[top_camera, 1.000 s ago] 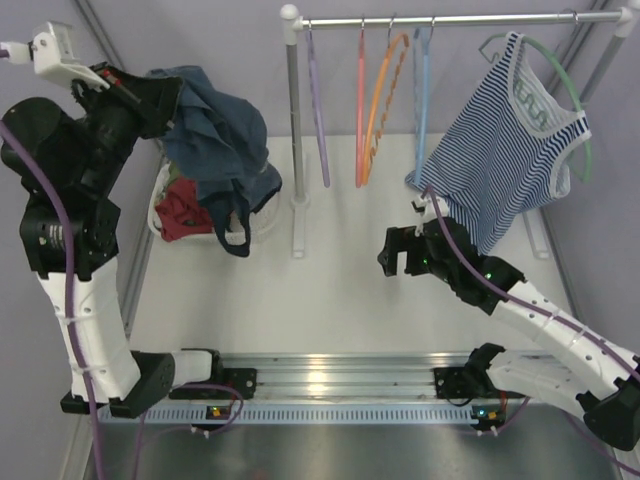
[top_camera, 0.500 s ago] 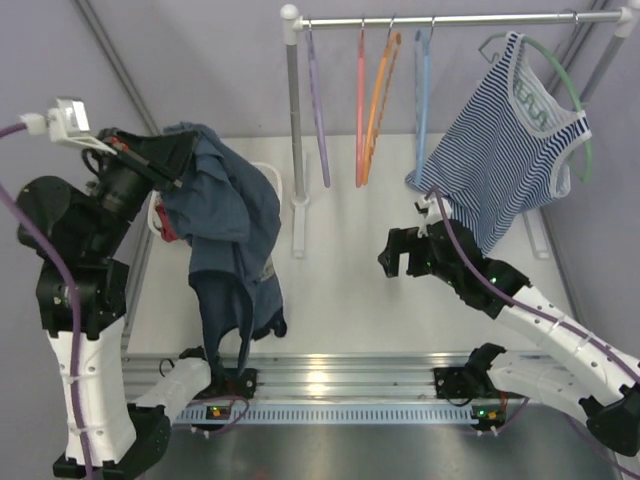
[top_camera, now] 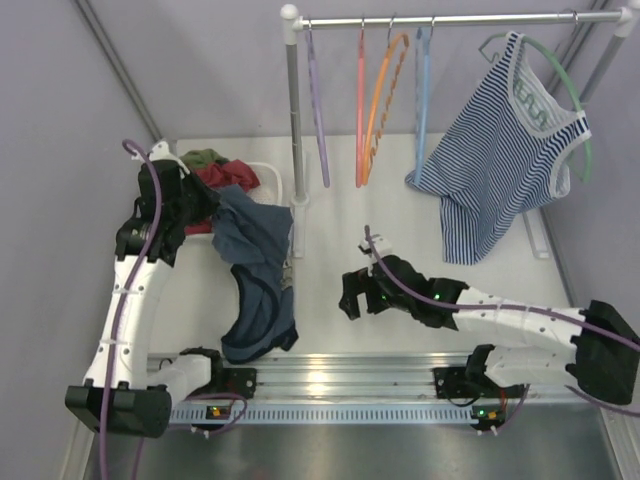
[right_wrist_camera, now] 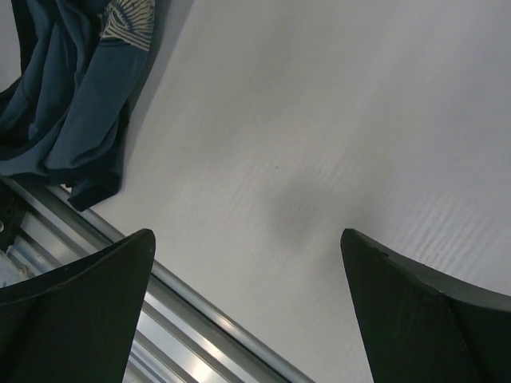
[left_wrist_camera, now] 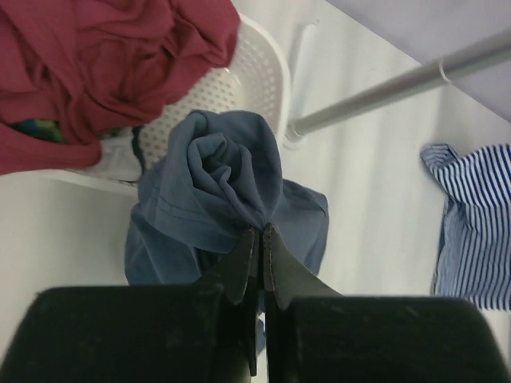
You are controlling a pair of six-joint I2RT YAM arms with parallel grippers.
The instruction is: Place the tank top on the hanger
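One tank top, navy, out of the basket: a bunch is pinched in the left gripper, jaws closed tight on the cloth, the rest trailing down to the near left edge of the table. One hanger, light blue, bare, on the far rail, well apart from the top. Right gripper: jaws wide, holding nothing, low over the table's middle. Done: pick-up. Left, by my reckoning: spreading the top, fetching the hanger, threading both shoulders

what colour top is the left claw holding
The fabric tank top is dark navy blue; clearest in left wrist view.
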